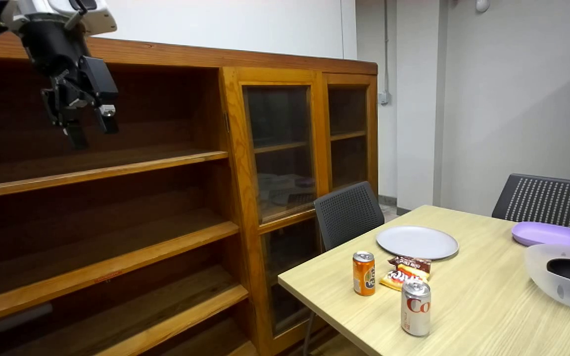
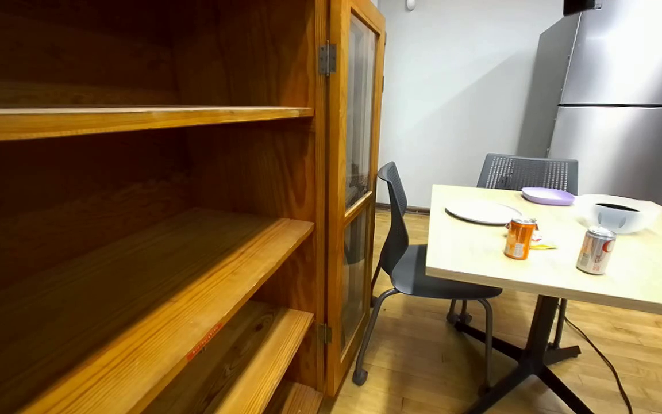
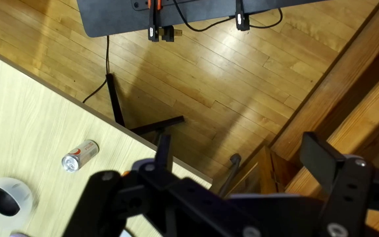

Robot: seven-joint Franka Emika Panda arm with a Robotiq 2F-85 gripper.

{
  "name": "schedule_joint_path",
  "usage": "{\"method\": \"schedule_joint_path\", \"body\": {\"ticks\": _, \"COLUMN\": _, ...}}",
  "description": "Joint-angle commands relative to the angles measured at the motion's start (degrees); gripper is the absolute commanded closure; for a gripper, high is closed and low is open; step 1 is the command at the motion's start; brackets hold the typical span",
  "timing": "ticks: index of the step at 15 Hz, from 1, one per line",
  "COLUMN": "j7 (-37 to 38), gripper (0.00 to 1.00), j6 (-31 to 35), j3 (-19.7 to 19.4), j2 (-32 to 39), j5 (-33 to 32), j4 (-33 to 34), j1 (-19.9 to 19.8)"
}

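Gripper point(image 1: 93, 130) hangs high, well above the table point(image 1: 488, 301) and apart from it. Cabinet point(image 1: 248, 198) and table are what lies about me; which is nearer I cannot tell. My fingers point(image 3: 319, 161) stand wide; in the wrist view the floor point(image 3: 222, 98), the table's corner and the cabinet show through the gap.

Edges: the table's corner points toward the cabinet. Between the two runs a strip of floor, narrowed by a chair point(image 1: 349, 215) whose seat goes partly under the table. Across the floor from the table's edge sits a dark platform point(image 3: 120, 16) with clamps and cables.

Along that table edge: orange can point(image 1: 364, 274) upright near the corner, silver can point(image 1: 416, 309) upright farther along. Brown packet point(image 1: 421, 267) and yellow packet point(image 1: 401, 279) lie together, farther in from the edge. Plate point(image 1: 417, 242) near the table's chair side. Purple dish point(image 1: 552, 233) near the table's opposite edge, second chair point(image 1: 552, 202) beyond it. Bowl point(image 1: 552, 289), black inside, well in from the table's cabinet side.

Writing: silver can reads "Co" in red, the rest round its side. Orange can bears a dark blue logo, partly turned away. Yellow packet: large white letters on red, illegible to me; brown packet's pale letters too small. Red label point(image 2: 204, 341) on a cabinet shelf edge, well apart from the table, unreadable.
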Motion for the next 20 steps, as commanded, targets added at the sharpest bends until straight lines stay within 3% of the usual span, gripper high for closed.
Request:
{"method": "schedule_joint_path", "body": {"ticks": 1, "j7": 4.36, "gripper": 0.0, "j6": 5.69, "j3": 0.47, "j2": -1.71, "j5": -1.59, "j4": -3.32, "j1": -0.14}}
{"method": "schedule_joint_path", "body": {"ticks": 20, "j7": 22.81, "gripper": 0.0, "j6": 26.62, "j3": 1.34, "j2": 0.0, "j5": -11.09, "j4": -15.05, "j1": -4.66}}
